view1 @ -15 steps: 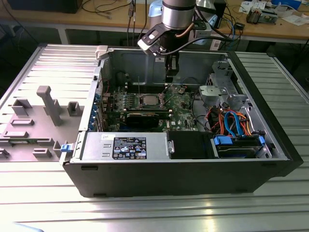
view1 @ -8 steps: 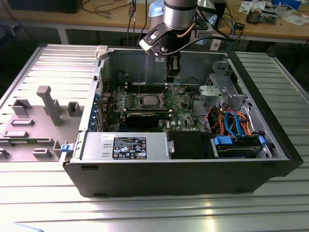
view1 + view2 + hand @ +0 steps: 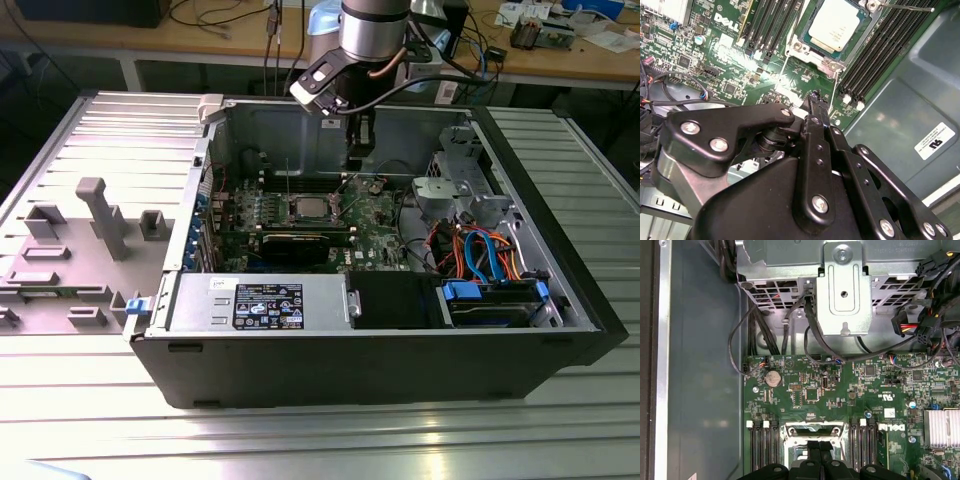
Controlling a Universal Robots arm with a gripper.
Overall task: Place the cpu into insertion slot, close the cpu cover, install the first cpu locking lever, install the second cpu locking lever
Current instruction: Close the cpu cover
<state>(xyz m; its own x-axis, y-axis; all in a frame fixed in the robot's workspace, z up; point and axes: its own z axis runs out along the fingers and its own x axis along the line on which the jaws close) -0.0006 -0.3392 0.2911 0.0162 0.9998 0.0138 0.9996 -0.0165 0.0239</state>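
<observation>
Bright even light; glare on circuit board (image 3: 771,79)

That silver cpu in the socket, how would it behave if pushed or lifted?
The cpu looks thin and flat, so probably stiff and light. Its smooth metal top may be slippery. Ringed by the cpu cover, it likely won't slide sideways.

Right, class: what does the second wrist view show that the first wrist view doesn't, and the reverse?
Second wrist view, not the first: the cpu, silvery face up, and a white label on the case wall. First wrist view, not the second: a metal bracket and a coin battery. Both: the green board, memory slots and the gripper.
</observation>
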